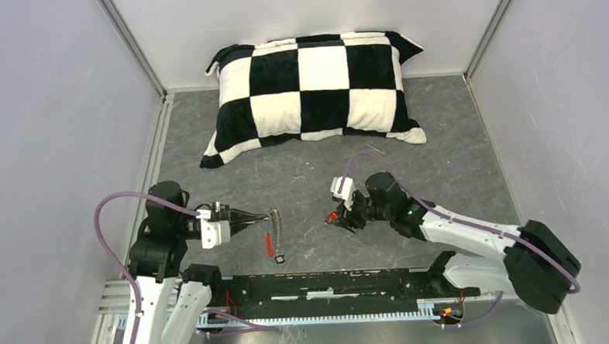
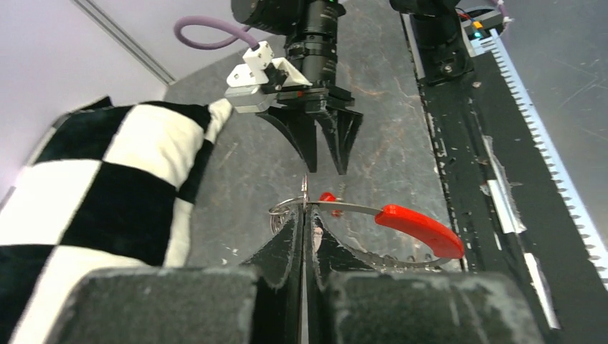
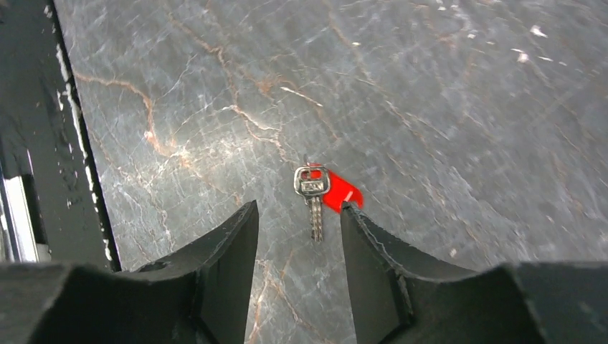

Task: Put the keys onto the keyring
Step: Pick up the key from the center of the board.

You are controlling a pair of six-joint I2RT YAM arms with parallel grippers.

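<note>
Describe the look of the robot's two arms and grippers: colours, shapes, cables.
The left arm and right arm have white shells with black joints. A purple cable loops along each. The left gripper and right gripper have black, tapering, wedge-shaped fingers.

Grey veined counter [image 1: 302, 180]. Checkered pillow [image 1: 313, 86] lies along the far edge. Red-headed key [image 3: 313, 192] lies flat mid-counter. Black rail [image 1: 329, 283] on my near edge.
</note>
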